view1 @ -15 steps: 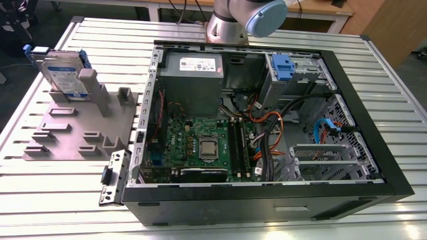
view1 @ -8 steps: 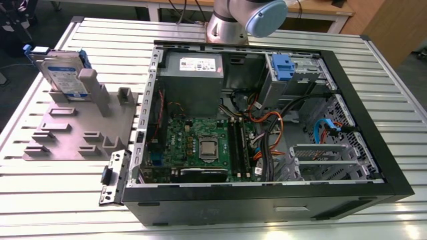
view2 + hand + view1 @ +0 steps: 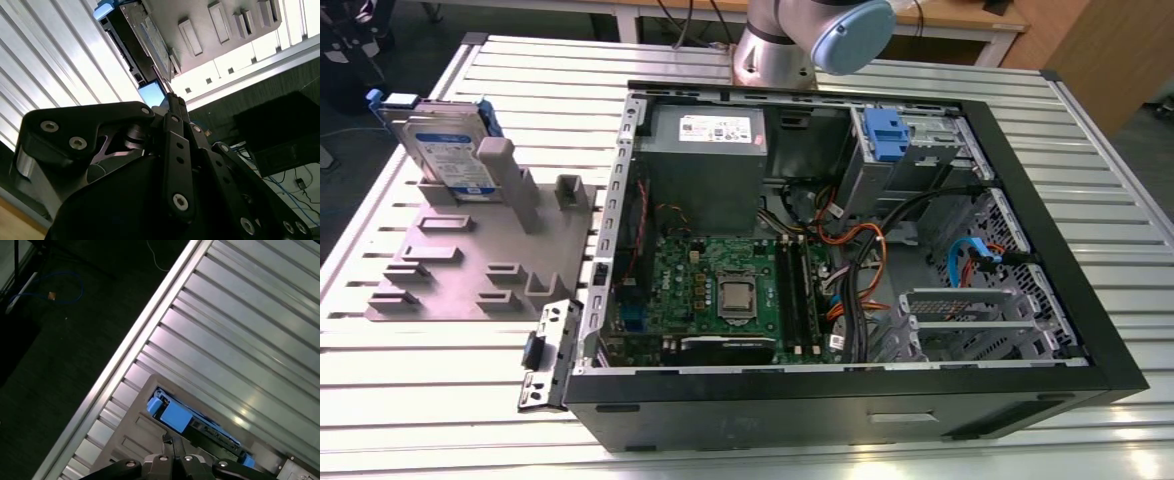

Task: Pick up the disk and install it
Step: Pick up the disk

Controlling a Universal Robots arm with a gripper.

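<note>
The disk (image 3: 444,143) stands on edge in a slot of a grey fixture (image 3: 467,262), its white-and-blue label facing out and its blue carrier frame showing along the upper edge. The fixture lies on the ribbed metal tabletop (image 3: 440,370), at the exterior view's left. Just beside it, toward the exterior view's right, sits an open computer case (image 3: 854,390).

Inside the case, a grey power supply (image 3: 704,165) with a white sticker sits above the green motherboard (image 3: 720,290). A blue latch (image 3: 886,135) tops the drive bay near the far wall. 1 joint of the arm (image 3: 807,35) shows behind the case at the far edge of the tabletop.

In the first wrist view the gripper (image 3: 170,441) hangs over the fixture (image 3: 135,440), its 2 fingers drawn together with nothing between them. The disk (image 3: 176,416) sits just past the fingertips, apart from them, with a blue carrier tab nearest the gripper. The tabletop slats (image 3: 235,330) run beyond, with dark floor (image 3: 55,370) past the tabletop's edge.

In the second wrist view the black linkage of the gripper (image 3: 172,97) rises toward the disk (image 3: 150,40). The disk's label face and dark connector edge show there, and it leans in the slot of the fixture (image 3: 225,22). The fingertips stop short of the disk without touching it.
</note>
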